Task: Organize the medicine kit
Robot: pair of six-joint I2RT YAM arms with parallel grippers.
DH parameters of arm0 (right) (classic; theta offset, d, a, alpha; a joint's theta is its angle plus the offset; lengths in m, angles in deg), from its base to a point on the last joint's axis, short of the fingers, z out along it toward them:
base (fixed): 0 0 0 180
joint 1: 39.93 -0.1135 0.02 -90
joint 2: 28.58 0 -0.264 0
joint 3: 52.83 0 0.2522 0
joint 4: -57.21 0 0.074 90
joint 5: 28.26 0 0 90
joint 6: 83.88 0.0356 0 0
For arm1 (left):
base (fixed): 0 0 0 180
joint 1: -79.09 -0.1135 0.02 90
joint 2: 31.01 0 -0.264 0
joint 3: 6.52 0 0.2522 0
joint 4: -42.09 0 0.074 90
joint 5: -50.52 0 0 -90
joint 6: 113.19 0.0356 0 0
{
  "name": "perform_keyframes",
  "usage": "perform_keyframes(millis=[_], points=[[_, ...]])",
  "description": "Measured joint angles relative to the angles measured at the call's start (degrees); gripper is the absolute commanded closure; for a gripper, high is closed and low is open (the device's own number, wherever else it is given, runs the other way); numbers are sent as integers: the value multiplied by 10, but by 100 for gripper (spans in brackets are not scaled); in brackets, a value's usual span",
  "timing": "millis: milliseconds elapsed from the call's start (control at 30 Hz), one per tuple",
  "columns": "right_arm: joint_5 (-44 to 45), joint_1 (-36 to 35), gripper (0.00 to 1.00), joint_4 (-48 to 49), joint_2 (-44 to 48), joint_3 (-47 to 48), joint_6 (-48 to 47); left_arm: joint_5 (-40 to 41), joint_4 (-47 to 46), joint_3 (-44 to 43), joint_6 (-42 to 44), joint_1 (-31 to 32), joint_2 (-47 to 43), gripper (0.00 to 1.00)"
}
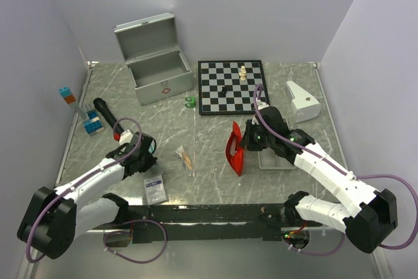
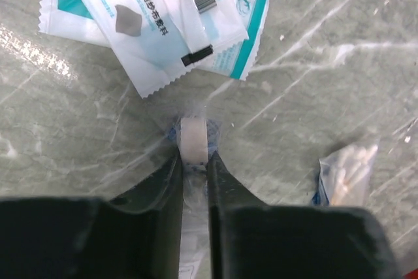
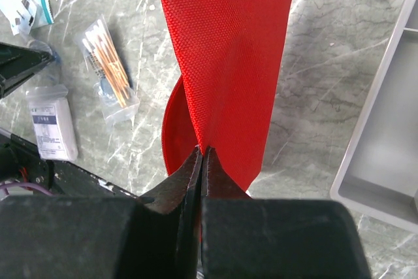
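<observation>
Black fingers of the left gripper [image 2: 194, 158] fill the bottom of the left wrist view. They are pressed from both sides on a small white roll [image 2: 194, 138] in clear wrap, which lies on the table [image 2: 78, 135]. Just beyond the roll lie overlapping white and teal sachets [image 2: 150, 17].

The right gripper [image 3: 200, 153] is closed on an edge of the red pouch [image 3: 225, 63] and holds it upright, near the shallow grey tray [image 3: 385, 129]. A bag of cotton swabs [image 3: 111, 70] lies flat between the two arms.

The table surface is grey-green with white veins, like marble, and it shines a little. Plain pale walls [image 1: 215, 11] close it at the left, the back and the right.

The silver case [image 1: 160, 73] stands at the far left of the table near the back wall. Its lid is open and leans back, and the case is well apart from the pouch. A chessboard [image 1: 232, 87] with a few pieces lies to the right of the case.
</observation>
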Motion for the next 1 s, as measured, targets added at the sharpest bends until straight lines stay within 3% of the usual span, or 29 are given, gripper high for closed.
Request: perform_keyframes(millis=[133, 333, 533, 733, 1000], points=[[0, 0, 100, -1, 0, 0, 2, -6, 10, 1, 3, 3, -28, 96], [1, 0, 100, -12, 0, 6, 2, -24, 31, -37, 26, 15, -115, 93], [2, 0, 100, -29, 0, 24, 2, -113, -74, -90, 61, 45, -152, 91], [3, 0, 100, -40, 0, 54, 2, -183, -212, -143, 79, 129, -51, 97], [-5, 0, 100, -57, -7, 70, 13, -215, -349, -226, 101, 263, 118, 99]])
